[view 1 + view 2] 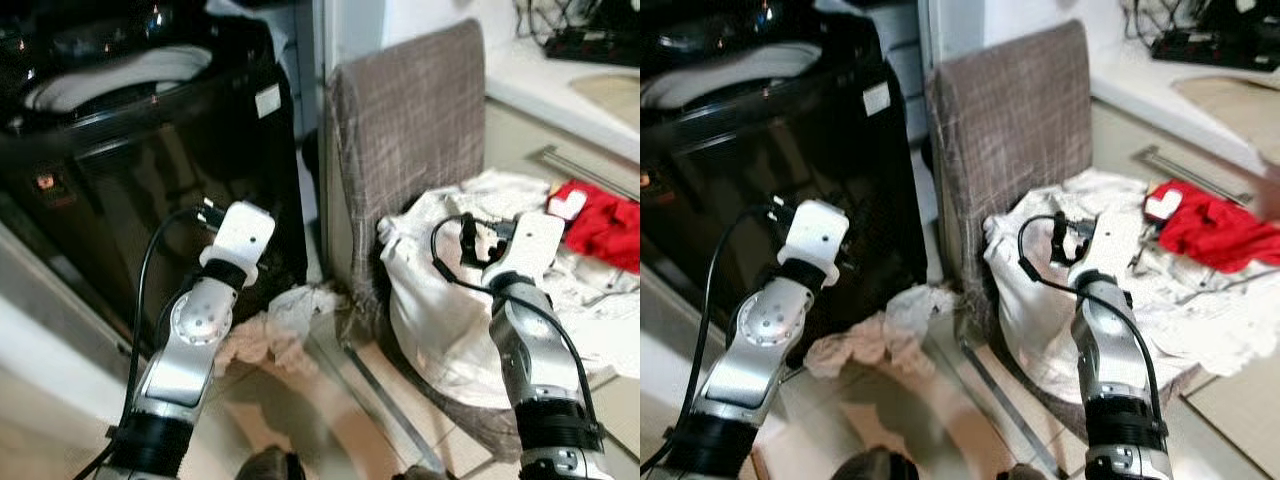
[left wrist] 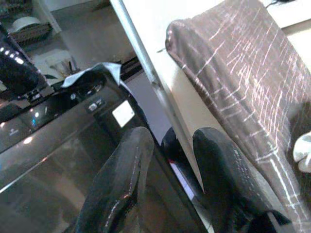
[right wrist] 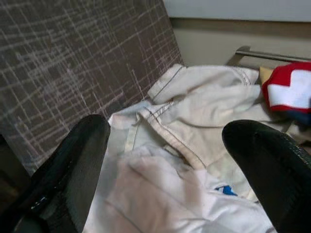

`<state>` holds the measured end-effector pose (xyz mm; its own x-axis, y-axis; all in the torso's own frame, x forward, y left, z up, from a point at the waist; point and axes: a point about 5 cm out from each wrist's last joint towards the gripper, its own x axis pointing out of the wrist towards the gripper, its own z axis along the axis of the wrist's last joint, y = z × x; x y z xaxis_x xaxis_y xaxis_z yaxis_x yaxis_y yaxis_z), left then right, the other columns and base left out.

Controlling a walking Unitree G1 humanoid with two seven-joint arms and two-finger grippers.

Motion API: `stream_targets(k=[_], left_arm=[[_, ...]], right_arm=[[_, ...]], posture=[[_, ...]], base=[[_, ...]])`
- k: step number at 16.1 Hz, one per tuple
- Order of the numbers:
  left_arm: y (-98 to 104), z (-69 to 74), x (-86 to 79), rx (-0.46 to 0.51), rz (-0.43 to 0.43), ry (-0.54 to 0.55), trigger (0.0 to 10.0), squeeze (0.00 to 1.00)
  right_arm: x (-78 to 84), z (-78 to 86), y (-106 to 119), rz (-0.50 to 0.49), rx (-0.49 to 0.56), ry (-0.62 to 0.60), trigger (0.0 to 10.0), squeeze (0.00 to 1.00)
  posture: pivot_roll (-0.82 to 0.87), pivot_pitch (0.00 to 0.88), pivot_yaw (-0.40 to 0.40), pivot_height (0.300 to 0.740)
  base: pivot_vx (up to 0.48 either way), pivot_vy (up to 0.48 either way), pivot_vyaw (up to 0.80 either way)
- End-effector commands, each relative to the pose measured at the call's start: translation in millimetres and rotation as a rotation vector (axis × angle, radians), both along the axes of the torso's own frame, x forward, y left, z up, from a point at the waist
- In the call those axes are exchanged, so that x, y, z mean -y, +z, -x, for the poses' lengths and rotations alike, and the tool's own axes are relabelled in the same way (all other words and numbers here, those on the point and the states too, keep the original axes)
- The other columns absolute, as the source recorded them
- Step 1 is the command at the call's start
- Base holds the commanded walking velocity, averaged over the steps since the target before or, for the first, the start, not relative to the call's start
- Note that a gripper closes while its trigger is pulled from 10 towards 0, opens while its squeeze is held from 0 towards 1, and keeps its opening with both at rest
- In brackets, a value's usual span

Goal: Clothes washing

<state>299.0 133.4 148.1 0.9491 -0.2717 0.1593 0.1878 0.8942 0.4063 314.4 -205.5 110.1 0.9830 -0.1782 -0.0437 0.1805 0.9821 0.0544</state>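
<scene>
Right hand point(image 3: 165, 160) wide over one white garment point(image 3: 194, 131); left hand point(image 2: 167, 179) narrow; one red garment point(image 1: 600, 225), perhaps.

Legible text: none. Washing machine point(image 1: 150, 150), front panel: one white rectangular label point(image 1: 267, 100), lettering too small and blurred to read; seen also in the left wrist view, where it is equally unreadable. White garment point(image 3: 194, 160): small blue mark point(image 3: 224, 190), shape indistinct, not readable as letters. Red garment point(image 1: 605, 225): white patch point(image 1: 567, 204), no characters discernible.
</scene>
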Motion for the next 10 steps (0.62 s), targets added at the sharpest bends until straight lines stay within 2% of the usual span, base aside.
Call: stream_targets(k=[1,3,5,6,8,10], left_arm=[[-3.4,-0.7,0.8,-0.014,-0.012,-0.013,10.0,0.00],[-2.7,-1.8,3.5,-0.013,-0.018,-0.029,10.0,0.00],[-1.7,-2.3,3.4,-0.011,-0.021,-0.032,10.0,0.00],[-1.1,-1.9,2.4,-0.010,-0.024,-0.030,10.0,0.00],[-1.0,1.1,-0.7,-0.011,-0.030,-0.028,10.0,0.00],[-1.1,4.6,-4.5,-0.016,-0.042,-0.024,10.0,0.00]], right_arm=[[-2.7,-2.8,2.9,-0.020,0.014,0.005,10.0,0.00],[-2.5,-2.5,1.5,-0.031,0.007,-0.003,10.0,0.00],[4.9,-1.0,-10.0,-0.102,-0.061,-0.079,10.0,0.00],[11.1,-0.1,-21.0,-0.171,-0.130,-0.138,10.0,0.00],[13.4,0.7,-30.3,-0.239,-0.187,-0.164,10.0,0.00],[13.4,-0.2,-37.3,-0.247,-0.217,-0.157,10.0,0.00]], posture=[[-0.17,0.036,0.075,0.740],[-0.17,0.034,0.075,0.740],[-0.16,0.032,0.074,0.740],[-0.14,0.036,0.070,0.740],[-0.12,0.047,0.073,0.740],[-0.11,0.056,0.076,0.740]], base=[[0.000,0.000,0.00],[0.000,0.000,0.00],[0.000,0.000,0.00],[0.000,0.000,0.00],[0.000,0.000,0.00],[0.000,0.000,0.00]])
